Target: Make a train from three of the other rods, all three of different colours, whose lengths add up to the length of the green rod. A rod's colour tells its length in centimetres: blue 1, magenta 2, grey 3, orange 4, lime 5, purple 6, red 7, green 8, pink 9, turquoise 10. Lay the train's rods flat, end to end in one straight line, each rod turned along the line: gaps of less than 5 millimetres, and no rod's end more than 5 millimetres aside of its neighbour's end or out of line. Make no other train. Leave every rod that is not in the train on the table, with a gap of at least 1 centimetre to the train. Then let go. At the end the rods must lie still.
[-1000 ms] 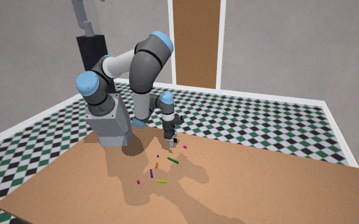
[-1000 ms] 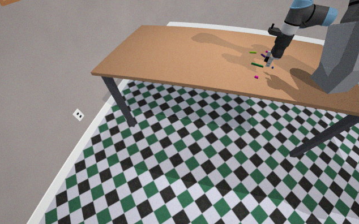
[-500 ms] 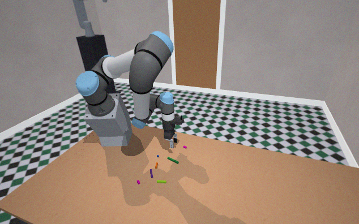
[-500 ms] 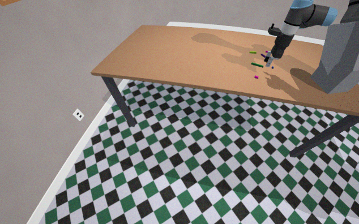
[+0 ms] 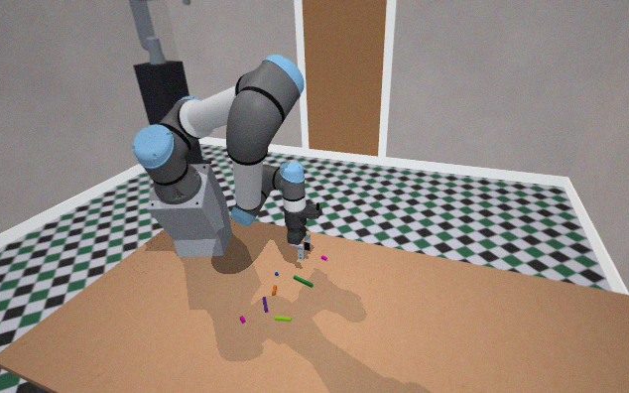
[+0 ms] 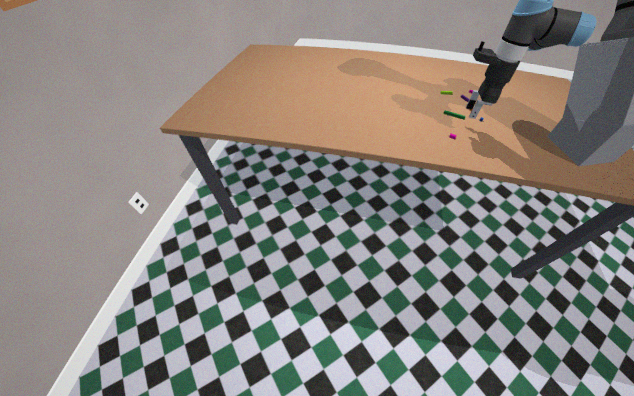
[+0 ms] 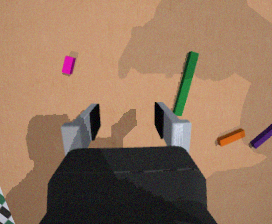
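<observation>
My gripper [image 5: 304, 251] is open and empty, just above the table behind the rods; it also shows in the exterior view [image 6: 475, 111] and in the wrist view [image 7: 126, 123]. The green rod [image 5: 303, 281] lies flat a little in front of it, and in the wrist view [image 7: 185, 83] beside the right finger. A magenta rod [image 5: 323, 258] lies to its right, seen in the wrist view [image 7: 68, 64] too. A blue rod [image 5: 277, 273], an orange rod [image 5: 274, 290], a purple rod [image 5: 265, 304], a lime rod [image 5: 283, 319] and a second magenta rod [image 5: 242, 320] lie scattered, apart from each other.
The grey robot base [image 5: 190, 213] stands on the table's back left part. The table's far edge runs just behind the gripper. The wrist view shows the orange rod [image 7: 231, 137] and the purple rod [image 7: 267, 133] at the right.
</observation>
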